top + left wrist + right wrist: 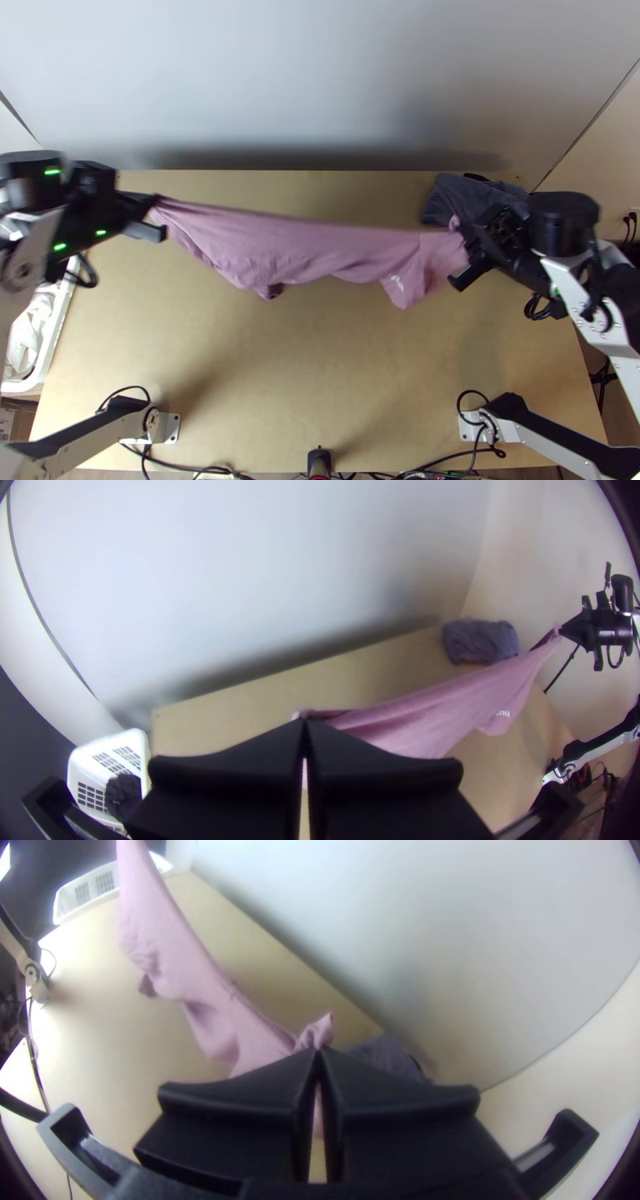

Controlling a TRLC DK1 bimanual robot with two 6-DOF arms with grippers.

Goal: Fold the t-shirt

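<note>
- As you scan from the left, you come to the white basket (85, 763) beside the left edge of the table (240, 360), with cloth in it.
- Your left gripper (304, 721) is near the table's far left corner, its fingers pressed together on one end of the t-shirt (296, 248).
- You should find this shirt light, soft and limp: nothing to break, but quick to swing and sag. Keep your hold at the two bunched ends, and ease the tension if the fabric starts creeping out of the fingers.
- Between your grippers it stretches over the far half of the table, roughly along the far edge. You see dusty pink fabric, the upper edge drawn nearly straight, the lower one drooping in uneven points, with a dark patch at one and small white print near the right end. It looks gathered rather than squared, so you'd probably want to lower it and spread it before creasing.
- Your right gripper (318, 1052) is toward the table's right edge, fingers closed on the other end, a small tuft poking past the tips.
- Behind that, you have a dark garment (479, 641) bunched at the far right corner; keep the shirt from dragging onto it.
</note>
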